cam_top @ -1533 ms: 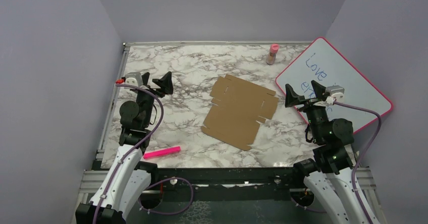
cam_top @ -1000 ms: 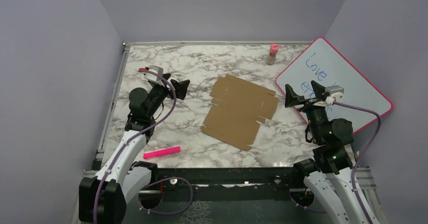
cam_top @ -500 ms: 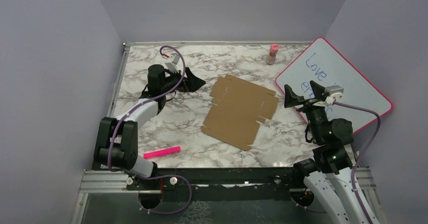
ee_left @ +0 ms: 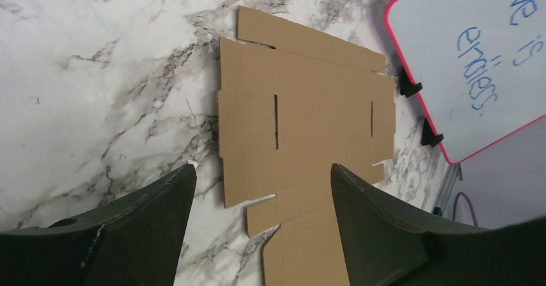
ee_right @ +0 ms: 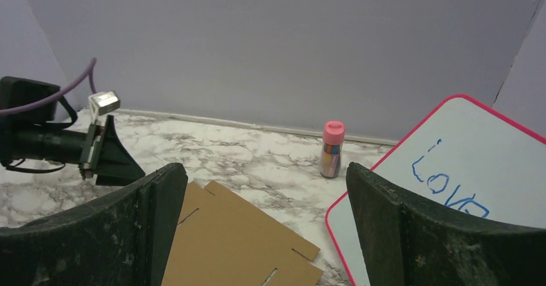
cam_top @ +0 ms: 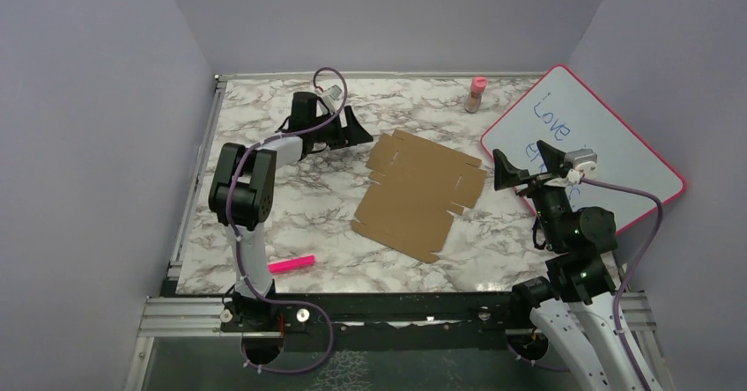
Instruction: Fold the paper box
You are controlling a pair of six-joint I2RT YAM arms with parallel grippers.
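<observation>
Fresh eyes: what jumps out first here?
The flat, unfolded paper box in the middle of the marble table, with the open left claw pointed at its far-left corner. Next, the pink-framed whiteboard with blue writing on the right, the open right claw in front of it.

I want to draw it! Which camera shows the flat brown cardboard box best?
Top external view: the whole flat brown cardboard box shows, every flap. Left wrist view is closer but cuts off one end. Right wrist view catches only a corner.
</observation>
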